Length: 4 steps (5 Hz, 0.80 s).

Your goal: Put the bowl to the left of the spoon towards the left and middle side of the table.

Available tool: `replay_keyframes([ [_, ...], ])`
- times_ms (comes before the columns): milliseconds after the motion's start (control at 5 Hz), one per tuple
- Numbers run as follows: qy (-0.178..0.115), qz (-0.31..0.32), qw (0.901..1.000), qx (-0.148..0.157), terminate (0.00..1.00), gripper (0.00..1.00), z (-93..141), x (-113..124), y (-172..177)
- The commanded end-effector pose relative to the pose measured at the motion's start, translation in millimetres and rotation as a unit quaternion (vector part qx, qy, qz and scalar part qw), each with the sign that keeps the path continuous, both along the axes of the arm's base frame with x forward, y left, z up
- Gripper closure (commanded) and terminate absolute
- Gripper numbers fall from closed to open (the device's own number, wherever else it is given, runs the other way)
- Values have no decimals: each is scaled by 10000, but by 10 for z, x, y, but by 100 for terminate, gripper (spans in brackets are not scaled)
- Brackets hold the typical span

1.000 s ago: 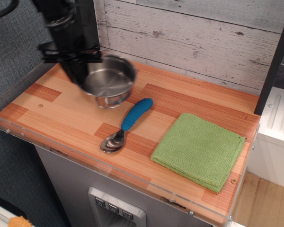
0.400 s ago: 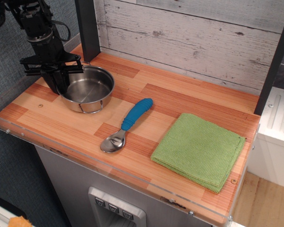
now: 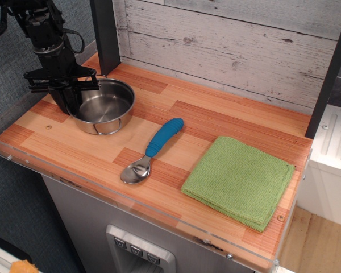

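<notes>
The shiny steel bowl (image 3: 109, 108) stands upright on the wooden table (image 3: 216, 120) at its left side, left of and a little behind the spoon (image 3: 154, 148). The spoon lies diagonally, blue handle toward the back right, metal head toward the front. My gripper (image 3: 70, 101) comes down from above at the bowl's left rim, with its fingers straddling the rim and closed on it. The fingertips are partly hidden by the bowl wall.
A folded green cloth (image 3: 238, 179) lies on the right front of the table. A black upright post (image 3: 105, 34) stands just behind the bowl. A clear acrylic rim (image 3: 74, 181) runs along the front and left edges. A white plank wall backs the table.
The bowl was carried in the air from the back middle, leftward and down onto the table. In the last half second gripper and bowl barely moved.
</notes>
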State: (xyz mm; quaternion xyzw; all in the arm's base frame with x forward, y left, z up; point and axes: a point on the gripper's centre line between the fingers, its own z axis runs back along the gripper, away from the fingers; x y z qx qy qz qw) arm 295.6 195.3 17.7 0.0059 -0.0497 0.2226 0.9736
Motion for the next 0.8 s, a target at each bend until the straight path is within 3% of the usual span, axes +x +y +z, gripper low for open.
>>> replay_keyframes([
  [0,-244,-69,9994,242,0,0,218,-63,14],
  [200,-218,33,9993,314,0,0,388,-60,-1],
  [600,-505,-359,9968,509,0,0,784,34,-290],
])
